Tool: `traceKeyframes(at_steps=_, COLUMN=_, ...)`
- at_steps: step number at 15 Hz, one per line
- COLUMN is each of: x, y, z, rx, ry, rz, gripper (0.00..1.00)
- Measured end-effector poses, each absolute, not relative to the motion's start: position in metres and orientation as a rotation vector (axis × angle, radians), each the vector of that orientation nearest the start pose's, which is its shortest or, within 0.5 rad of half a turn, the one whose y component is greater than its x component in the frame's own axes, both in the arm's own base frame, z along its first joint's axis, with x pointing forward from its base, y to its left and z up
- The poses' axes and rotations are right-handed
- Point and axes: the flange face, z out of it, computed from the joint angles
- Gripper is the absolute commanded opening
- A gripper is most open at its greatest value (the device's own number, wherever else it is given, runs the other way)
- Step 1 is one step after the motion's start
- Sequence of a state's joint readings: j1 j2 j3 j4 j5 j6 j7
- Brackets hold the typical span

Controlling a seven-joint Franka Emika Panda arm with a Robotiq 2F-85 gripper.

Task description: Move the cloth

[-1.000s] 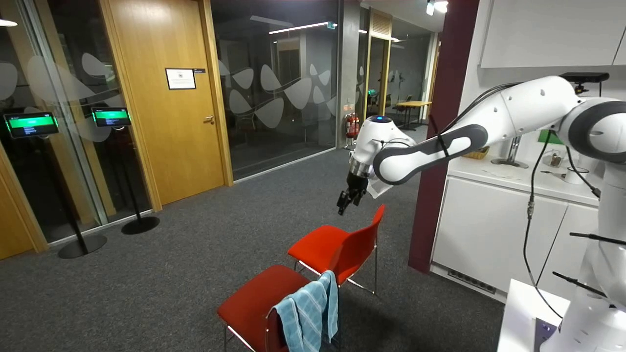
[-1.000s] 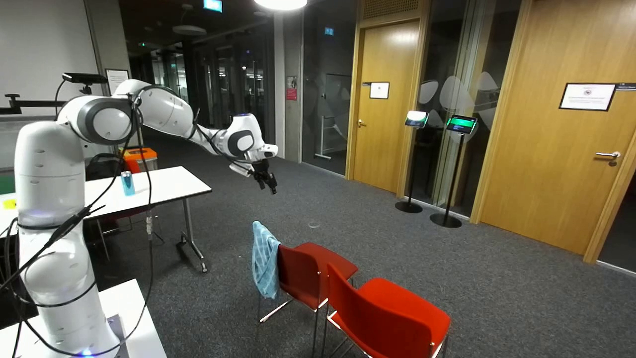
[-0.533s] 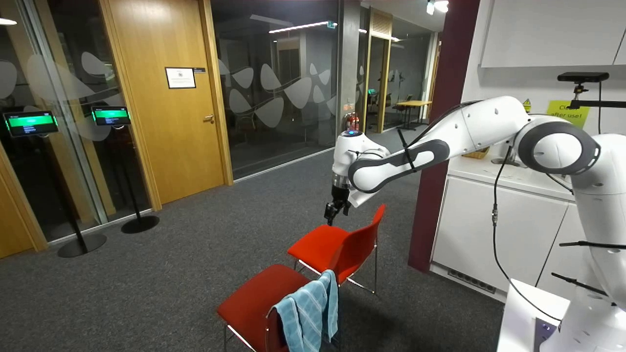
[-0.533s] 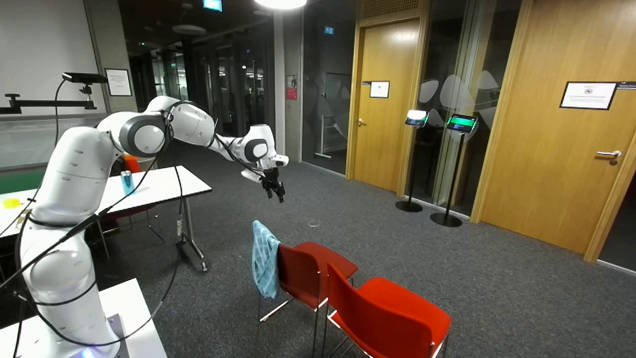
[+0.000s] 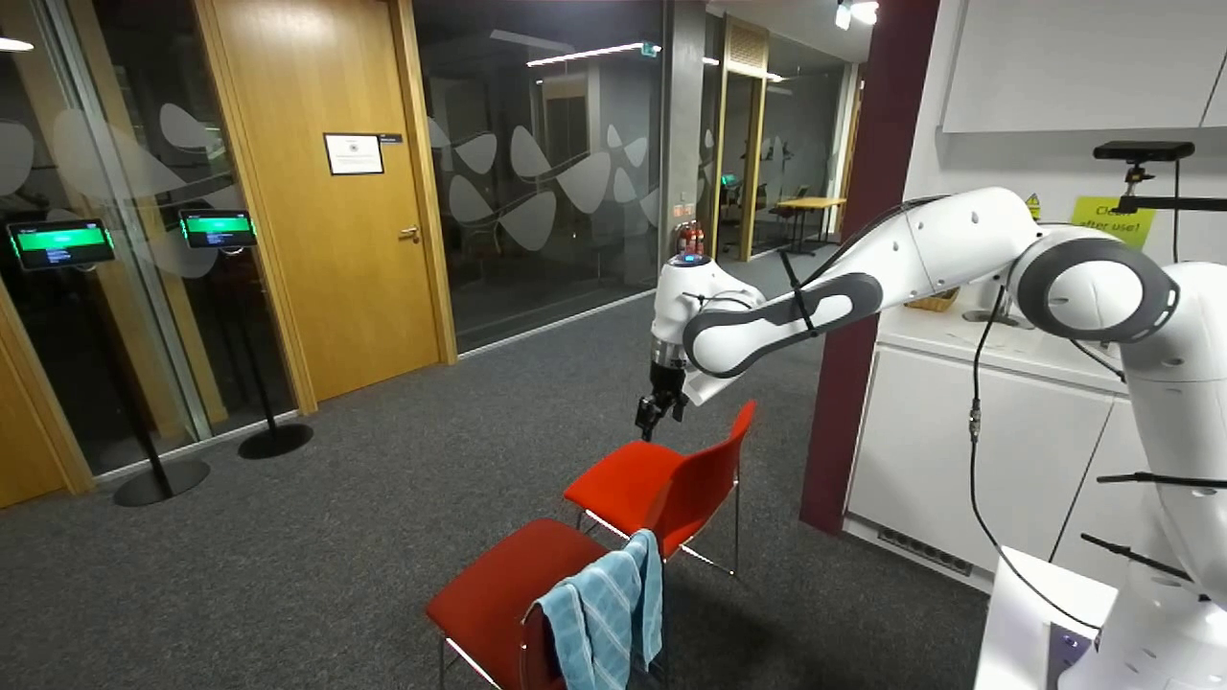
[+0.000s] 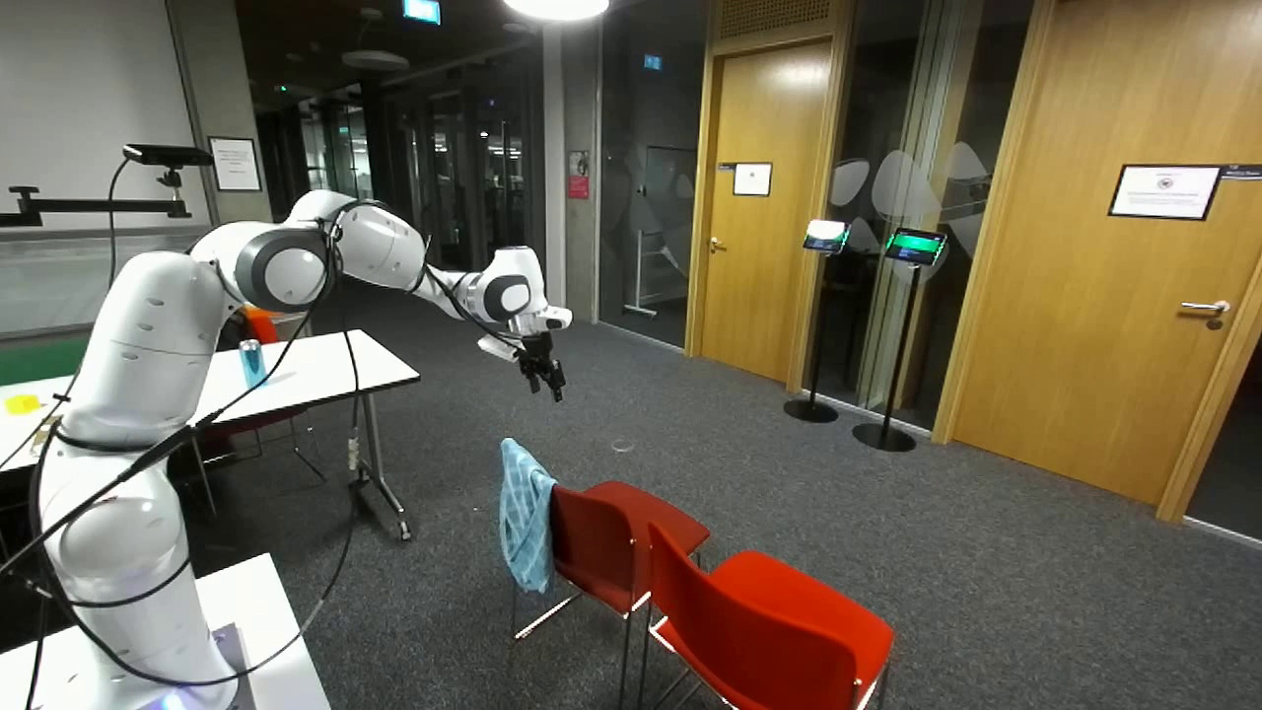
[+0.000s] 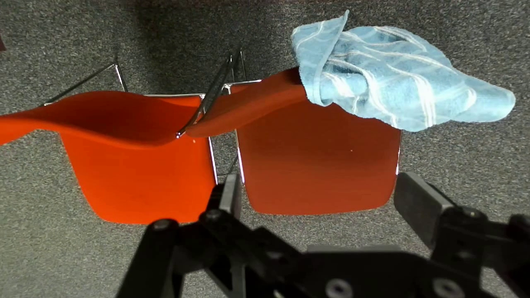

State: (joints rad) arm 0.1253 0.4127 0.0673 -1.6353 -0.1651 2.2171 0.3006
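The light blue striped cloth hangs over one corner of a dark red chair's backrest. It shows in both exterior views and at the upper right of the wrist view. The dark red chair also shows in the wrist view. My gripper is in the air above chair height, pointing down, in both exterior views. In the wrist view the gripper has its fingers wide apart with nothing between them. It is apart from the cloth, beyond the chair's seat front.
A bright red chair stands beside the dark red one, also in the wrist view. A white table with a blue can stands nearby. Kitchen cabinets and two screen stands are farther off.
The arm has reached farther out and lower, and the gripper has turned to point more straight down. It has hardly moved in the last half second. The cloth and chairs stay put.
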Motion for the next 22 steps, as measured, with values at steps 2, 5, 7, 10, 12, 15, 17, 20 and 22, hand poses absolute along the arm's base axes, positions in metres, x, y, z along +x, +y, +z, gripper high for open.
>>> traceKeyframes(at_steps=2, x=0.675, y=0.124, z=0.392, rx=-3.197, ry=0.036, rz=-0.298, gripper=1.00)
traceKeyframes(at_steps=5, x=0.676, y=0.135, z=0.376, rx=-3.201, ry=0.009, rz=-0.268, gripper=1.00)
traceKeyframes(at_steps=7, x=0.679, y=0.146, z=0.364, rx=-3.203, ry=-0.015, rz=-0.247, gripper=1.00)
traceKeyframes(at_steps=10, x=0.684, y=0.160, z=0.343, rx=-3.206, ry=-0.045, rz=-0.215, gripper=1.00)
traceKeyframes(at_steps=12, x=0.688, y=0.168, z=0.327, rx=-3.208, ry=-0.061, rz=-0.193, gripper=1.00)
traceKeyframes(at_steps=15, x=0.693, y=0.175, z=0.303, rx=-3.212, ry=-0.077, rz=-0.156, gripper=1.00)
traceKeyframes(at_steps=17, x=0.695, y=0.177, z=0.286, rx=-3.215, ry=-0.083, rz=-0.130, gripper=1.00)
traceKeyframes(at_steps=20, x=0.701, y=0.177, z=0.264, rx=-3.221, ry=-0.078, rz=-0.098, gripper=1.00)
traceKeyframes(at_steps=22, x=0.706, y=0.176, z=0.251, rx=-3.223, ry=-0.069, rz=-0.075, gripper=1.00)
